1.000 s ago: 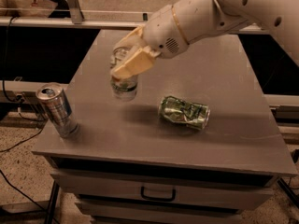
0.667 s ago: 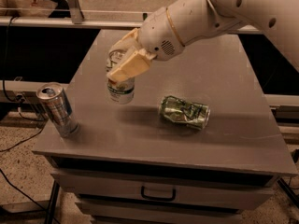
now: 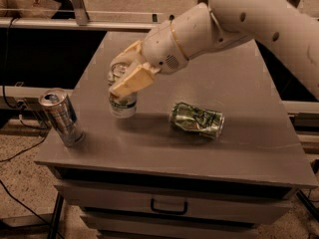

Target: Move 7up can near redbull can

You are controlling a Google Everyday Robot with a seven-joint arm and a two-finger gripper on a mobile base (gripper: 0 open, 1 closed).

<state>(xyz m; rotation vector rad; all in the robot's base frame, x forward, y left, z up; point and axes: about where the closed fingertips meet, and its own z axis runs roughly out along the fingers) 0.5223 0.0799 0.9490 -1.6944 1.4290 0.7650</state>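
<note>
Two cream-coloured fingers [image 3: 132,78] of the gripper [image 3: 122,76] are clamped on the upper part of the smooth white and light-green 7up can [image 3: 122,107], one in front and one behind its silver top. The can stands upright in that grasp, left of the middle of the grey table [image 3: 249,143]. Its base sits at the surface or just above it; which of the two I cannot tell.

To the left, near the table's front-left corner, stands the slim silver-and-blue redbull can [image 3: 62,117], upright and apart from the held can, with bare tabletop between them. To the right lies a darker green, badly crushed can [image 3: 197,119] on its side, well apart from the gripper. The white arm [image 3: 234,19] reaches in from the upper right.

By my reading, the carry is the step in hand: the 7up can is gripped but not yet beside its target. The next move calls for a short shift left and slightly forward, stopping short of the redbull can so it is not knocked off the near edge, then setting the can down flat before letting go.
</note>
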